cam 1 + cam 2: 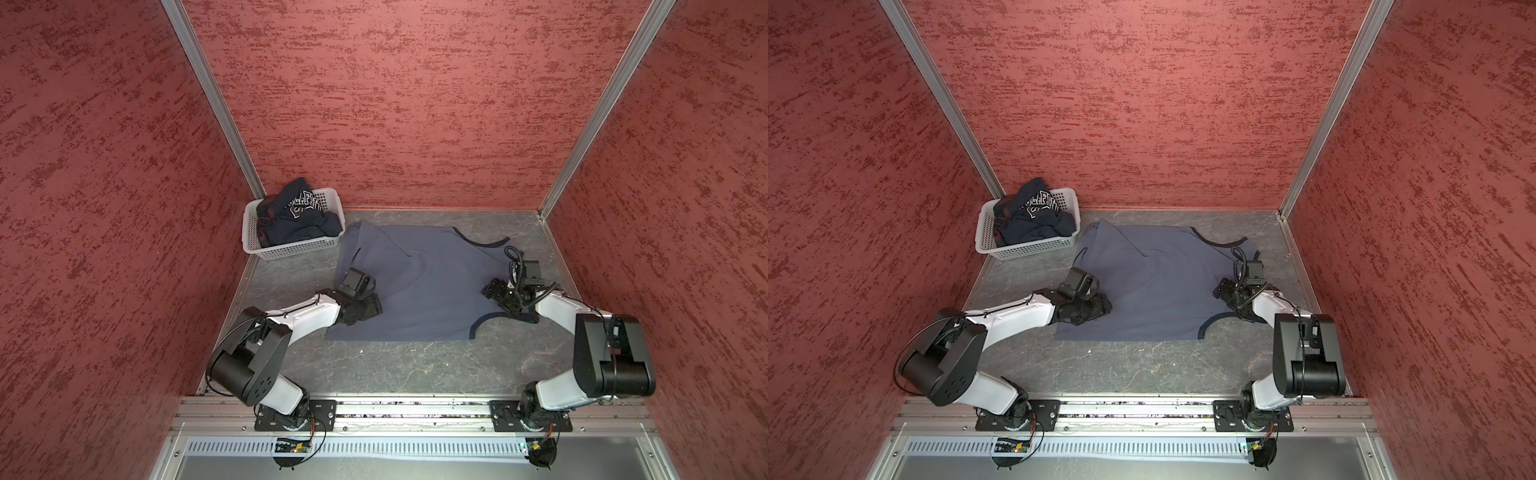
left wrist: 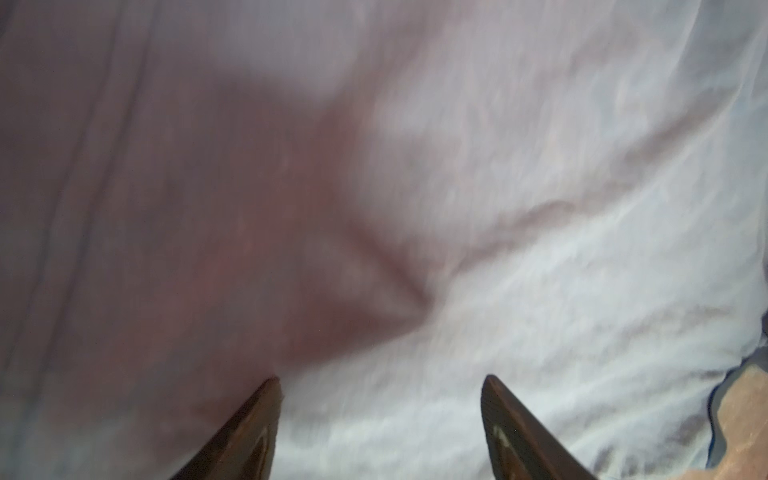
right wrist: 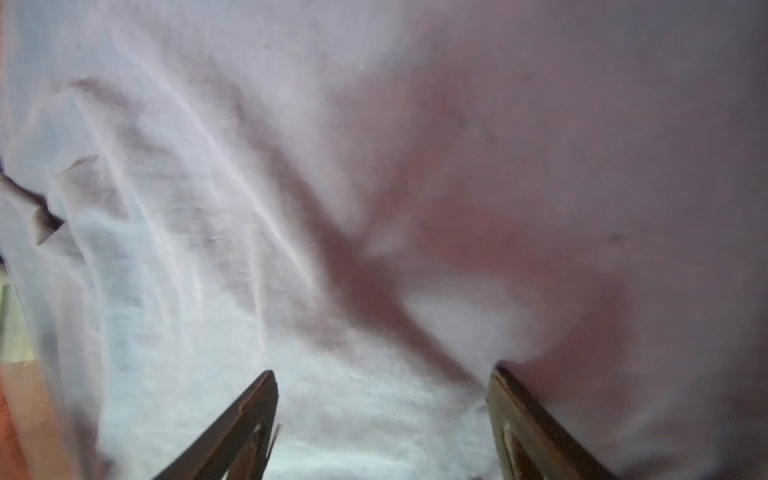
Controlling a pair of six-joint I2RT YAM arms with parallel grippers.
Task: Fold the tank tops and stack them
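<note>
On the desk [image 1: 395, 365], between the two arms, the grey-blue tank top [image 1: 419, 282] is laid out nearly flat. Its hem is turned toward the left arm and its navy-trimmed straps toward the right one. Its far corner beside the basket [image 1: 291, 249] is rumpled, and a diagonal crease runs across the far half. The navy tank top [image 1: 299, 216] is bundled in that white perforated basket at the far left corner, with white lettering showing; it is not yet folded.

The left end effector [image 1: 372, 307] is lowered over the hem side and the right end effector [image 1: 492, 289] over the strap side. In both wrist views the jaws are shown spread wide, with only cloth beneath them and nothing gripped. Whether the tips press the fabric cannot be told for certain.

The step in hand is judged to be the flattening of the grey-blue top, or the taking-up of its edges for a first fold. For the next move, a pinch on an edge at each side would be called for, both lifted together so that the cloth is not dragged askew.

The desk is a dark grey, marbled surface. It is enclosed on three sides by red textured walls [image 1: 415, 104] joined by aluminium posts, and the arms are mounted on a metal rail [image 1: 415, 411] at the near edge.
</note>
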